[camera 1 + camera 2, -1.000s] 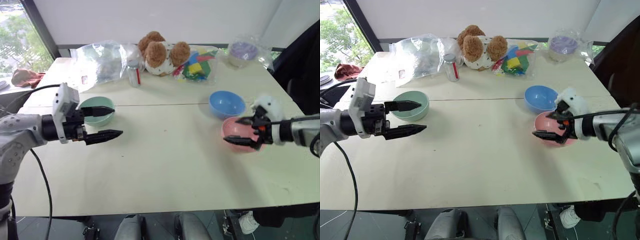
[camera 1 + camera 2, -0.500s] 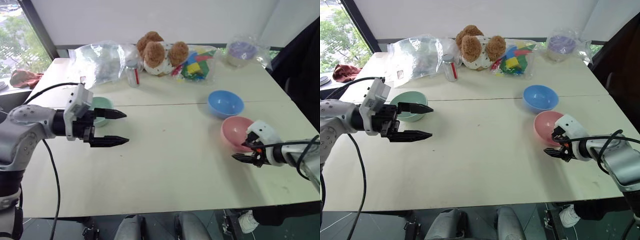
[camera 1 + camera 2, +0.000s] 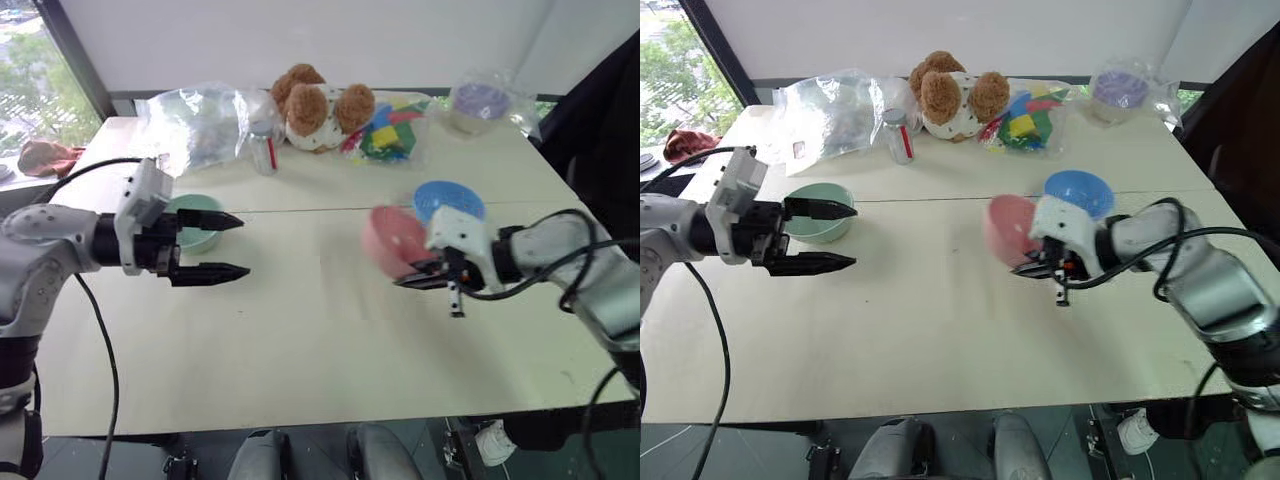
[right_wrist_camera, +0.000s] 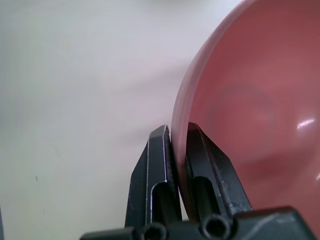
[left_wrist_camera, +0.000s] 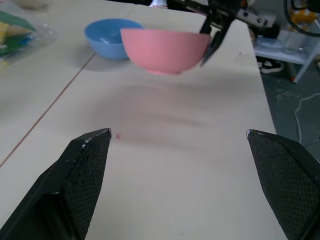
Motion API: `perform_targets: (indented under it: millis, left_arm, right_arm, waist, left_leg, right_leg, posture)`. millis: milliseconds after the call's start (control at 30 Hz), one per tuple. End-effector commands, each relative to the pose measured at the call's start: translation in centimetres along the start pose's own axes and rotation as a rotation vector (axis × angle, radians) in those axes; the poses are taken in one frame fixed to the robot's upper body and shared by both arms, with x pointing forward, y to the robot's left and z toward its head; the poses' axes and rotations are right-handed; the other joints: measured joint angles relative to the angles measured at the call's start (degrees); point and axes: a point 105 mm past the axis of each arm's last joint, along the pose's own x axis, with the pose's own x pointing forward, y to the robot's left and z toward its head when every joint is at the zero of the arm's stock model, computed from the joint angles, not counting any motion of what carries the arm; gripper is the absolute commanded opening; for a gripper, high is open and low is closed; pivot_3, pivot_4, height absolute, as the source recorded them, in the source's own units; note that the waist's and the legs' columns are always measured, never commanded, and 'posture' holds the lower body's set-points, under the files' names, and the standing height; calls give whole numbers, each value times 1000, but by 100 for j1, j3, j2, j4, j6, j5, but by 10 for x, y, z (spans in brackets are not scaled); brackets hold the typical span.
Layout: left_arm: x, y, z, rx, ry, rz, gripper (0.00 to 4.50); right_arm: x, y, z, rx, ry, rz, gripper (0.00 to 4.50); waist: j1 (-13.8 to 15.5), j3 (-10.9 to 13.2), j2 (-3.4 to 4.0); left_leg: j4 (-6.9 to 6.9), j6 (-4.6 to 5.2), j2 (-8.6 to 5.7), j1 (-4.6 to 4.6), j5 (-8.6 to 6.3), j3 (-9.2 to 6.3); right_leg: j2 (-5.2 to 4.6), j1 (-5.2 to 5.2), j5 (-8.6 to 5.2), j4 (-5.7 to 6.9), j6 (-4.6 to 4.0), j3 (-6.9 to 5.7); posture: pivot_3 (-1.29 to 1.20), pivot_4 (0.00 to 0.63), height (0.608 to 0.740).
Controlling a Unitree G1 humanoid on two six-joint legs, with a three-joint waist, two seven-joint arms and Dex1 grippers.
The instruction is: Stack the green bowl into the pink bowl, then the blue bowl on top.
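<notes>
- Three plain plastic bowls are involved: the small round salmon-pink plastic bowl [image 3: 1006,227], the small round pale mint-green plastic bowl [image 3: 818,211] and the small round sky-blue plastic bowl [image 3: 1080,190].
- Right gripper [image 4: 176,145]: fingers pinched on the rim of the pink bowl, one finger inside the wall and one outside. The bowl is lifted clear of the cream table [image 3: 940,330], near its middle, just in front of the blue bowl.
- Left gripper [image 3: 835,237]: fingers spread wide, nothing between them, hovering just in front of the green bowl, which sits on the table at the left.
- Step in hand, as judged: placing the pink bowl as the base of the stack.
- Recommended: lower the pink bowl until its base sits flat, mouth upward, before releasing; a rim pinch lets the bowl swing, so move slowly.
- Set it within easy reach of both arms, apart from the blue bowl, so the next approaches stay unobstructed.
- Risk: the bowl tilts in the grip and lands on its edge.
</notes>
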Motion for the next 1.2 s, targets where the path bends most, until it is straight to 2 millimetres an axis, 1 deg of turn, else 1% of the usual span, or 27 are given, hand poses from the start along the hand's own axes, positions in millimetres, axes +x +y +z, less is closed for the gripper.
perform_targets:
  millis: [33,100,167,267,333,433,533,633,667,700,733,800,867,967,1033,1100,1200]
  left_arm:
    - [-8,-1,11,49,-12,43,4500]
    - [-10,-2,10,49,-8,61,4500]
    - [-11,-3,8,43,-6,78,4500]
    - [-15,-6,5,30,0,101,4500]
    - [-16,-8,3,22,0,109,4500]
    - [-15,-12,0,12,4,116,4500]
    - [-16,-13,-5,5,21,123,4500]
    - [-17,-12,-8,14,42,140,4500]
    - [-17,-9,-8,17,43,153,4500]
    - [-19,-6,-9,28,52,174,4500]
    - [-21,0,-12,47,81,208,4500]
    - [-26,9,-19,86,137,263,4500]
    - [-30,16,-26,102,185,302,4500]
    - [-43,33,-45,150,294,385,4500]
    - [-53,46,-61,153,351,438,4500]
    - [-59,57,-74,148,382,465,4500]
    - [-60,74,-82,129,380,494,4500]
  right_arm:
    - [22,-1,-2,-172,62,76,30]
    - [37,-5,1,-250,72,106,30]
    - [47,-4,5,-305,67,146,30]
    - [58,-2,6,-393,91,198,30]
    - [61,-2,6,-425,106,219,30]
    - [63,-2,9,-450,100,235,1157]
    - [61,-1,19,-456,69,241,2675]
    - [46,-12,42,-387,-33,178,4189]
    - [40,-17,48,-350,-67,157,4465]
    - [29,-22,56,-296,-113,134,4465]
    - [14,-30,64,-224,-170,102,4465]
    - [-11,-39,72,-116,-252,58,4465]
    - [-28,-45,70,-29,-286,11,4465]
    - [-49,-54,65,93,-321,-90,4465]
    - [-58,-55,62,152,-340,-140,4465]
    - [-60,-52,58,186,-341,-166,4465]
    - [-59,-48,53,209,-327,-192,4465]
  waist:
    - [6,0,-1]
    - [-16,1,0]
    - [-19,1,-1]
    - [-12,1,0]
    - [-17,1,0]
    - [-13,1,-1]
    - [-17,1,-1]
    - [-18,1,-1]
    - [-18,1,0]
    - [-18,1,0]
    - [-16,1,0]
    - [-6,1,0]
    - [12,0,-1]
    - [0,-1,-3]
    - [-3,-1,-3]
    - [-13,0,-2]
    - [-6,0,-2]
  left_leg:
    - [0,0,-2,-5,0,-1]
    - [2,1,-6,-7,-1,9]
    - [4,1,-7,-8,0,11]
    - [0,-5,-3,-8,3,7]
    - [0,-5,-3,-8,3,6]
    - [3,-4,-3,-7,2,6]
    - [3,-4,-5,-6,3,6]
    - [3,-4,-4,-5,2,4]
    - [3,-4,-4,-5,2,4]
    - [3,-4,-4,-5,2,3]
    - [3,-4,-4,-5,2,4]
    - [3,-4,-4,-5,2,3]
    - [-1,-3,-4,-5,2,0]
    - [-6,-1,-8,-5,0,-1]
    - [-6,-1,-10,-5,0,2]
    - [-6,0,-10,-5,0,7]
    - [-6,0,-10,-6,0,8]
  right_leg:
    - [0,-1,0,-3,0,-2]
    - [-5,-5,0,-7,0,1]
    - [-7,-7,0,-6,0,1]
    - [-12,-10,0,-5,0,-2]
    - [-13,-9,0,-5,0,-4]
    - [-16,-7,0,-3,0,-4]
    - [-18,-7,0,1,0,-4]
    - [-17,-7,0,3,0,-5]
    - [-17,-8,1,5,0,-4]
    - [-17,-8,1,6,0,-5]
    - [-17,-8,1,6,0,-5]
    - [-18,-8,1,6,-1,-5]
    - [-22,-6,1,2,-1,-9]
    - [-31,-3,1,-7,-1,-15]
    - [-34,-3,1,-5,-1,-14]
    - [-34,-8,1,0,-1,-12]
    - [-31,-10,1,2,-1,-13]
  posture:
    - [0,150,740]
    - [0,150,740]
    - [0,150,740]
    - [0,150,740]
    - [0,150,740]
    - [0,150,740]
    - [0,150,740]
    - [0,150,740]
    - [0,150,740]
    - [0,150,740]
    - [0,150,740]
    - [0,150,740]
    - [0,150,740]
    - [0,150,740]
    - [0,150,740]
    - [0,150,740]
    - [0,150,740]
